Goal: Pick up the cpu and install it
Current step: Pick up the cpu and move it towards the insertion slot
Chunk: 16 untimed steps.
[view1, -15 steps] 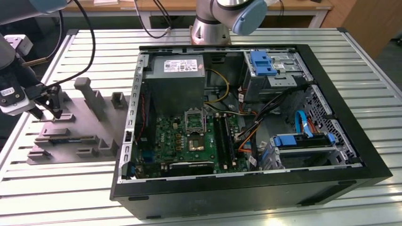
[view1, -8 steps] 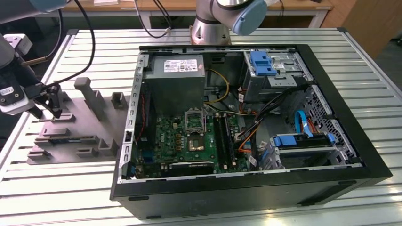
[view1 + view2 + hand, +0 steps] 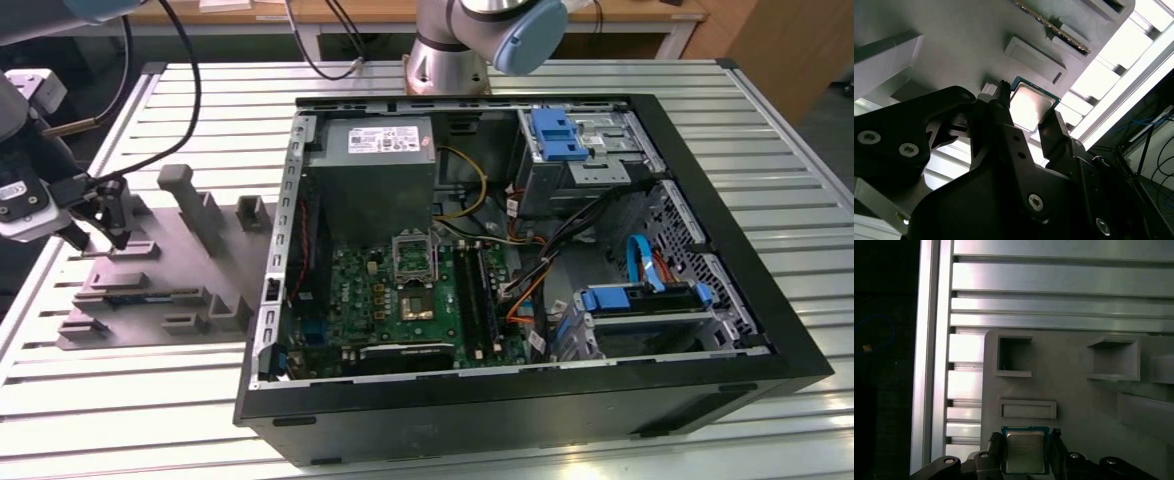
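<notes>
**A:** Anyone see where the chip actually is right now?

**B:** Yep. The small flat square cpu (image 3: 1025, 450) with the silvery-grey metal top sits between the tips of the black gripper (image 3: 102, 240), over the grey plastic parts tray (image 3: 160, 262) on the slatted aluminium desk (image 3: 107, 400). In the exterior view that's at 9 o'clock from the open black computer case (image 3: 534, 420). In both wrist views the fingers (image 3: 1004, 112) look clamped on two opposite edges of it.

**A:** What worries you?

**B:** That grip is only on thin edges, imo. Any uneven squeeze and the chip could tilt or pop out. I can't tell whether it's clear of the tray's raised walls either, so a snag is possible too. The metal-framed socket (image 3: 414, 258) sits deep inside the case, with loose cables at about 2 o'clock from it, and a crooked chip there would mean bent contacts.

**A:** Any text to read?

**B:** Not really. There are faint printed lines on the chip's top and a white label (image 3: 390, 138) on the big grey box (image 3: 380, 190), but I can't make out either.
</notes>
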Tool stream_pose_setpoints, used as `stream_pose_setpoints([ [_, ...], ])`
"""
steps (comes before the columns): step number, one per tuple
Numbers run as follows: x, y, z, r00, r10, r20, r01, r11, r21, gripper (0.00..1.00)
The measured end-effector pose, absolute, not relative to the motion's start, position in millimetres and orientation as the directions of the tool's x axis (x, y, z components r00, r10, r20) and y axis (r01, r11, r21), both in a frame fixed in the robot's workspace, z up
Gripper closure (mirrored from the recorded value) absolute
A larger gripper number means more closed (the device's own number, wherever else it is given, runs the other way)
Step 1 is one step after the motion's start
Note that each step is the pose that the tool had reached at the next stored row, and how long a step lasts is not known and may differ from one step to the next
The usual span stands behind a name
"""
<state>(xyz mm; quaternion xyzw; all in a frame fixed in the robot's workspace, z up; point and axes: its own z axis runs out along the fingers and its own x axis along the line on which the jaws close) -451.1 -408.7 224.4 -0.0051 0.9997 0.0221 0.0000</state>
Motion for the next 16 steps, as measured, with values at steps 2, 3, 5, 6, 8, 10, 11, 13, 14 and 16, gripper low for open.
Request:
stream_pose_setpoints([
  [2,-451.1,-408.7,224.9,-1.0,-0.01,0.0,-0.01,0.999,0.044,0.53],
  [3,-451.1,-408.7,225.1,-1.0,-0.01,0.0,-0.01,0.999,0.044,0.53],
  [5,-451.1,-408.7,225.7,-1.0,-0.01,0.0,-0.01,0.999,0.044,0.53],
  [6,-451.2,-408.7,226.1,-1.0,-0.01,0.0,-0.01,0.999,0.044,0.53],
  [8,-451.1,-408.7,226.8,-1.0,-0.01,0.0,-0.01,0.999,0.044,0.53],
  [10,-451.1,-408.7,227.2,-1.0,-0.01,0.0,-0.01,0.999,0.044,0.53],
  [11,-451.1,-408.7,227.4,-1.0,-0.01,0.0,-0.01,0.999,0.044,0.53],
  [13,-451.1,-408.7,227.9,-1.0,-0.01,0.0,-0.01,0.999,0.044,0.53],
  [14,-451.1,-408.7,228.1,-1.0,-0.01,0.0,-0.01,0.999,0.044,0.53],
  [16,-451.1,-408.7,228.5,-1.0,-0.01,0.0,-0.01,0.999,0.044,0.53],
])
